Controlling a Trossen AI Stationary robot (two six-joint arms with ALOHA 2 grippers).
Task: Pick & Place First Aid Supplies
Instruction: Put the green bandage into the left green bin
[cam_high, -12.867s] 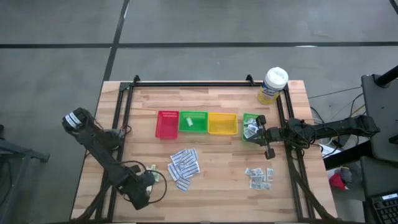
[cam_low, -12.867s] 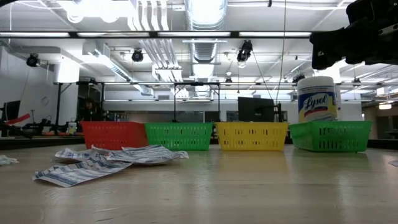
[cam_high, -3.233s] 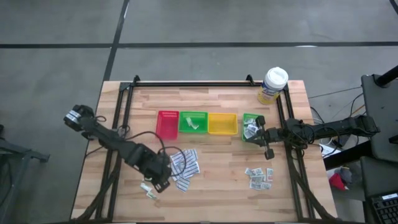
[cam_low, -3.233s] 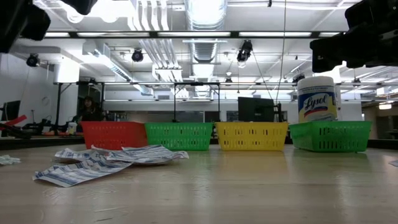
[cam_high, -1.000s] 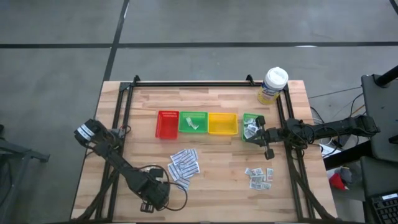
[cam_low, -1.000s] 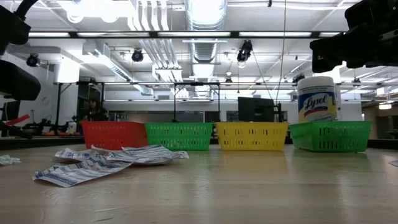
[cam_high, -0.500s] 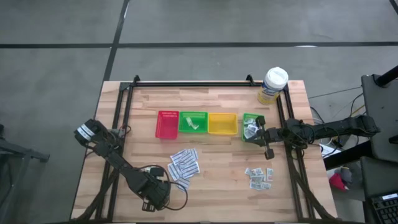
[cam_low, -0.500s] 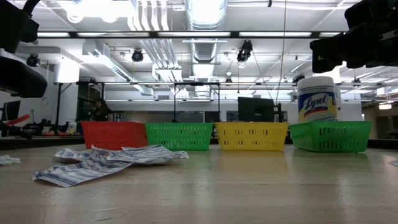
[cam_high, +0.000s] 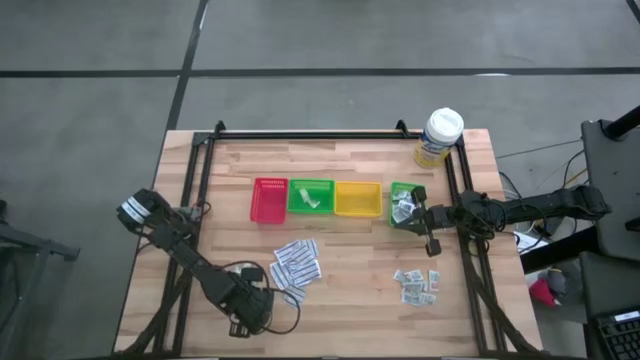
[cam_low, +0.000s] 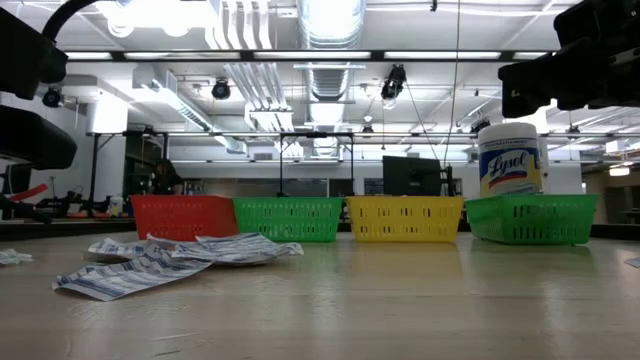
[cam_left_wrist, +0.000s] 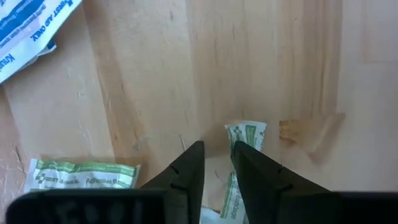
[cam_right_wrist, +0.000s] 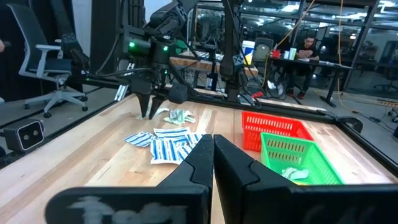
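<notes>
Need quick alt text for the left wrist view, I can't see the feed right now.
The left gripper points down at the wooden table, fingers narrowly parted over a green-white sachet. Another sachet lies flat nearby, and a blue-printed strip sits farther off.
</notes>
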